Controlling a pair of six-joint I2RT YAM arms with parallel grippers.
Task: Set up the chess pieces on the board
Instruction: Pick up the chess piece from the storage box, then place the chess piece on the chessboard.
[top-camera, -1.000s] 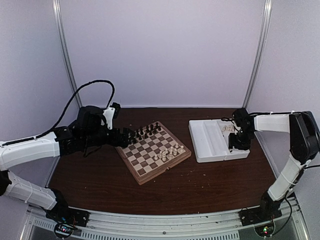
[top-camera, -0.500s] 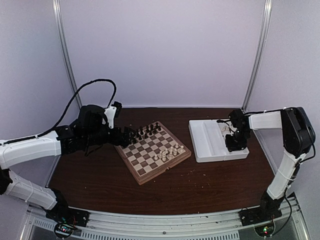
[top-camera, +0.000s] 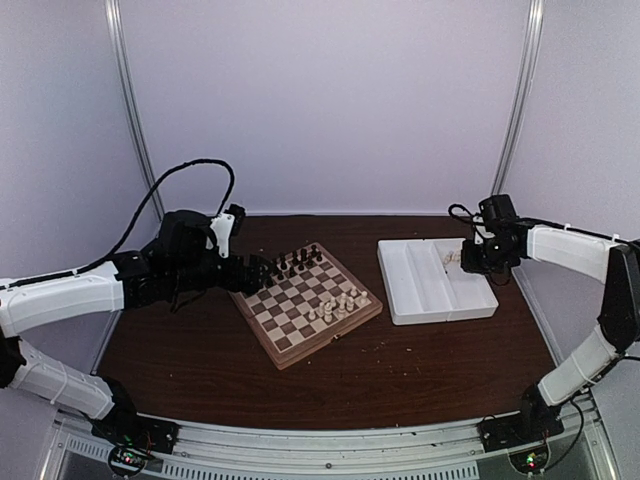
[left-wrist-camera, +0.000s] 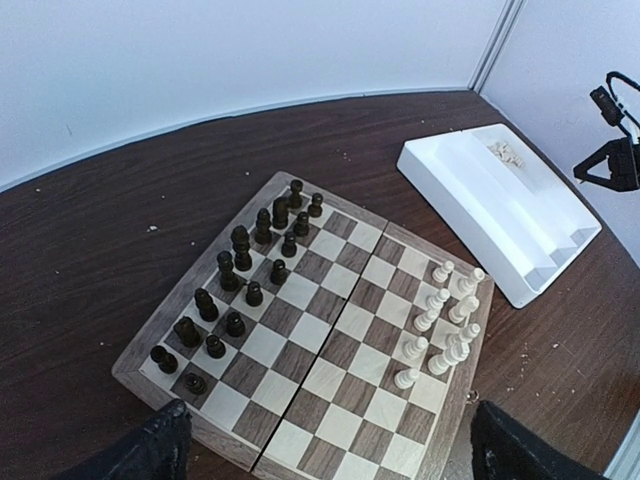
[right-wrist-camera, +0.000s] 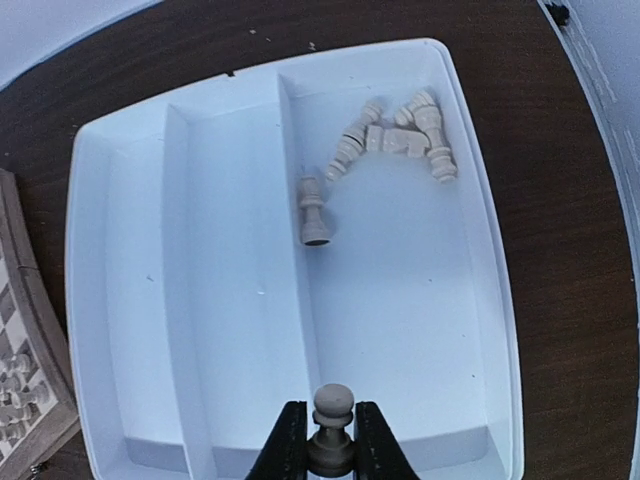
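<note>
The wooden board (top-camera: 307, 304) lies mid-table, also in the left wrist view (left-wrist-camera: 330, 350). Dark pieces (left-wrist-camera: 240, 275) fill its far-left rows. Several cream-white chess pieces (left-wrist-camera: 440, 320) stand near its right edge. More cream pieces (right-wrist-camera: 400, 140) lie loose in the white tray (right-wrist-camera: 180, 300). My right gripper (right-wrist-camera: 331, 445) is shut on a cream pawn (right-wrist-camera: 332, 425) and holds it above the tray; in the top view the gripper (top-camera: 478, 255) hovers over the tray's far right. My left gripper (left-wrist-camera: 320, 455) is open above the board's near-left edge, its fingertips (left-wrist-camera: 160, 440) wide apart.
The white tray (top-camera: 435, 280) has three compartments and sits right of the board. One cream piece (right-wrist-camera: 313, 215) lies by the tray's divider. Small crumbs dot the dark brown table (top-camera: 400, 370). Walls close in behind and at both sides.
My right gripper has risen from inside the tray and swung back to the right with the pawn in it. The left arm has stayed almost still.
</note>
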